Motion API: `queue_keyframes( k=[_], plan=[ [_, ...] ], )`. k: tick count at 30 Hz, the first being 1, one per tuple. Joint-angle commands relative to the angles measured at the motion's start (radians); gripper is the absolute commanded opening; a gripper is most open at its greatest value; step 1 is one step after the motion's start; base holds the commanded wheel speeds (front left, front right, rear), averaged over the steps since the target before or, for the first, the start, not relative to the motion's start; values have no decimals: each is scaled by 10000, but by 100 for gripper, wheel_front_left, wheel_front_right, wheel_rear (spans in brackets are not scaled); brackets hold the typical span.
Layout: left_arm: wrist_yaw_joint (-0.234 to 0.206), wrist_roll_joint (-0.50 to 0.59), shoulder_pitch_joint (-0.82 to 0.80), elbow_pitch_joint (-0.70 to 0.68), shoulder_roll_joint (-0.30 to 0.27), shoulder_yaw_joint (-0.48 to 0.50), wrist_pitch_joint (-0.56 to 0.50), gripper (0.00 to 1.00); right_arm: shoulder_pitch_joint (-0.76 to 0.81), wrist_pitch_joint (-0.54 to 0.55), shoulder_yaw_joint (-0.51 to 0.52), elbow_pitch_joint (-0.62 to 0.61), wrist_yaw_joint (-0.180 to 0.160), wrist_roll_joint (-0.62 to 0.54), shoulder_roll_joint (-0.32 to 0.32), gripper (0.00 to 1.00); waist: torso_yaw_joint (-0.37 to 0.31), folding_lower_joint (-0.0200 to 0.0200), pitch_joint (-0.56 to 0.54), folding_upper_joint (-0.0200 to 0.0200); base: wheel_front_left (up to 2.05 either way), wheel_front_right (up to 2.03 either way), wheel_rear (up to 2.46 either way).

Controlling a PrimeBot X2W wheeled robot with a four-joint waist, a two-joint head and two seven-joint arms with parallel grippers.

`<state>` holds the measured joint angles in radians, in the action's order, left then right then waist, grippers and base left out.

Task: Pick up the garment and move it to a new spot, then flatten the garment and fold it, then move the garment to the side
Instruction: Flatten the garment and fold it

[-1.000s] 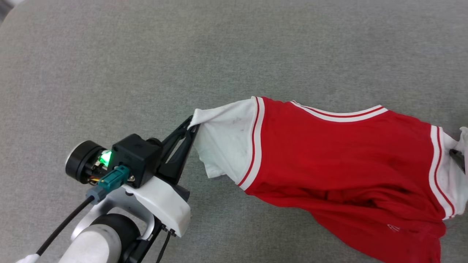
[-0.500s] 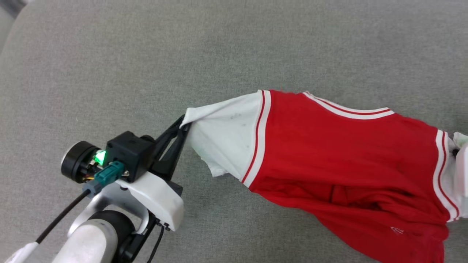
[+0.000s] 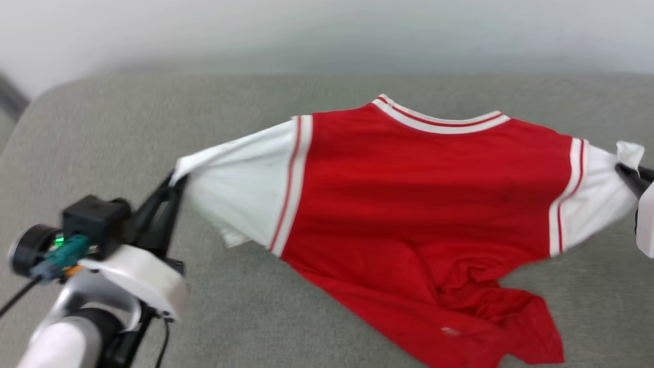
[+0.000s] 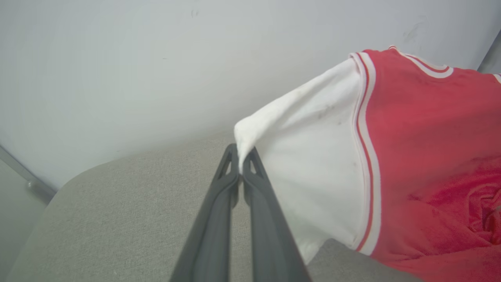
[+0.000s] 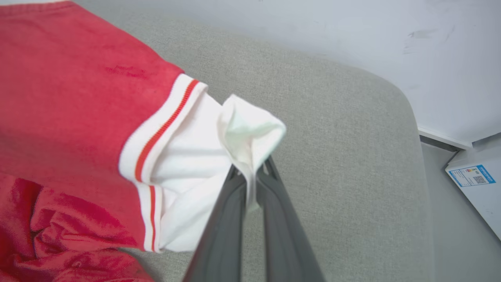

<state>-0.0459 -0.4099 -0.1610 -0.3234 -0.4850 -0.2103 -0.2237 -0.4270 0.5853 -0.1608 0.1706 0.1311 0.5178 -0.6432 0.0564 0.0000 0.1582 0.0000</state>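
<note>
Red garment [image 3: 409, 204] spans the grey cushion [image 3: 102, 128], sleeves pinched by left tool [image 3: 176, 180] and right tool [image 3: 626, 171].

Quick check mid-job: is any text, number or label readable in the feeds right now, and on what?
No text can be read.
Small white mark near the hem of the garment: too blurred to read.
Blue-edged label on the white box, right wrist view: printed lines and a square code, too small to read.
</note>
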Motion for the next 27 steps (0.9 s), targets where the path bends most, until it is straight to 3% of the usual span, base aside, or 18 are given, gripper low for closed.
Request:
queue_keyframes(
  k=[1,13,27],
  plan=[
    [-112,-90,198,-96,-187,309,112,0,-104,-125,25,-321,-7,227,-90,0,-497,0,-692,0,0,0,0],
    [-318,-533,733,-952,-1084,2121,617,0,-277,-322,354,-2848,-7,1156,-131,0,-1212,0,-1759,0,0,0,0],
    [-449,-1313,-838,-1922,-1545,3427,791,0,-848,-473,1573,-4499,-7,1404,403,0,-1450,0,-1657,0,0,0,0]
  ],
)
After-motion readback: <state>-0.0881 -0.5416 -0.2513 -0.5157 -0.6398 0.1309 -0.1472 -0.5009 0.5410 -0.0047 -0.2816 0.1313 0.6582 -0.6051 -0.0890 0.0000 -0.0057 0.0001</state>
